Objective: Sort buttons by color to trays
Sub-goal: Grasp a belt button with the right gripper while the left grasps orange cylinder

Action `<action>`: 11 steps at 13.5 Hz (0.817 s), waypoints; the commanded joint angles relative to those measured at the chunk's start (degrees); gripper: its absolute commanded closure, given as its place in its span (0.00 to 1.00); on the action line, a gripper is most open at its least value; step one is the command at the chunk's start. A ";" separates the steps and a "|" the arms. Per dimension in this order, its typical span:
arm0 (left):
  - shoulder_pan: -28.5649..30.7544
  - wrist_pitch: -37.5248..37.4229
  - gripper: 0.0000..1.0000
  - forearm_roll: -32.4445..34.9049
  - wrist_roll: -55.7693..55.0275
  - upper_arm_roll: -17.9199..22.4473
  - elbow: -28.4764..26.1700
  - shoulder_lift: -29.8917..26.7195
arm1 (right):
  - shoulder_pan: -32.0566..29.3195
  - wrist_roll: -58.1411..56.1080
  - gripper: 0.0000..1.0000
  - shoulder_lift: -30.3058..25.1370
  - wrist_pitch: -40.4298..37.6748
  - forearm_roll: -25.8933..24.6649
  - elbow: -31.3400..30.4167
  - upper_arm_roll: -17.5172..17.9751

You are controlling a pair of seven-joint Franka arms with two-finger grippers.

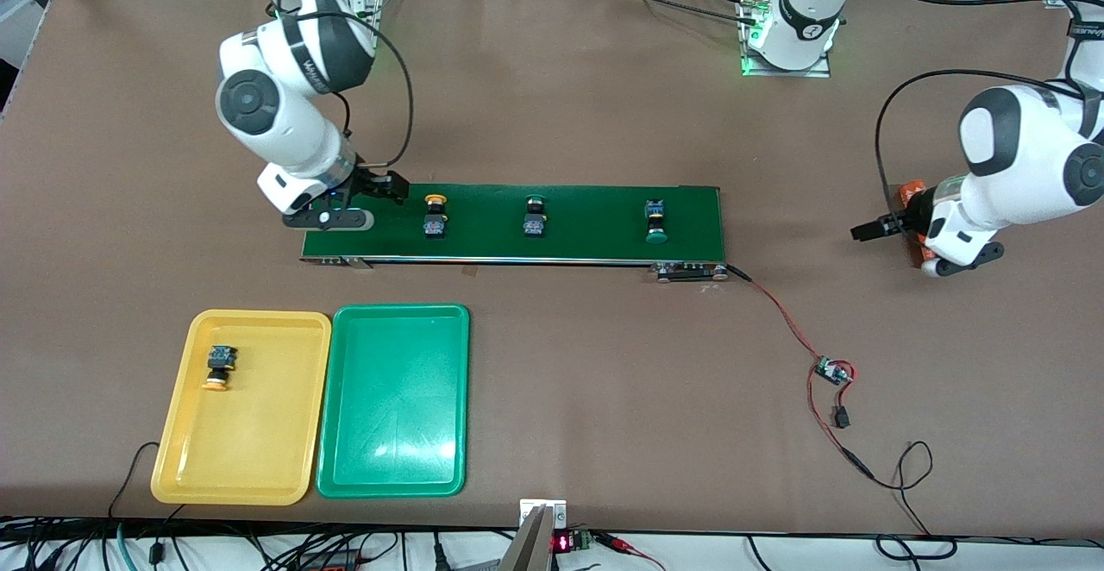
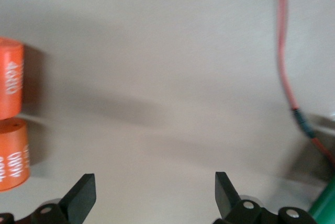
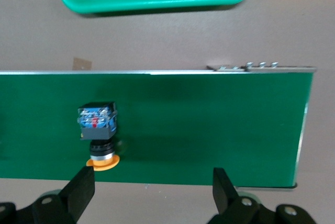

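- I see the right gripper over the conveyor belt, jaws wide, empty; a yellow-capped button at its 3 o'clock.
- Left gripper gapes empty beside orange cylinders.
- One yellow-capped button lies in the yellow tray; green tray beside it.

Conveyor belt dark green. Trays: one yellow, one green. Buttons black-and-blue bodied; yellow-orange caps; green caps. Cylinders orange, white lettering. Table brown. Wire red.
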 commanded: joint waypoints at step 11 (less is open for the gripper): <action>17.67 -1.03 0.00 19.68 9.60 -1.03 -3.84 6.00 | -0.04 3.91 0.00 5.65 13.32 -5.55 -4.68 2.66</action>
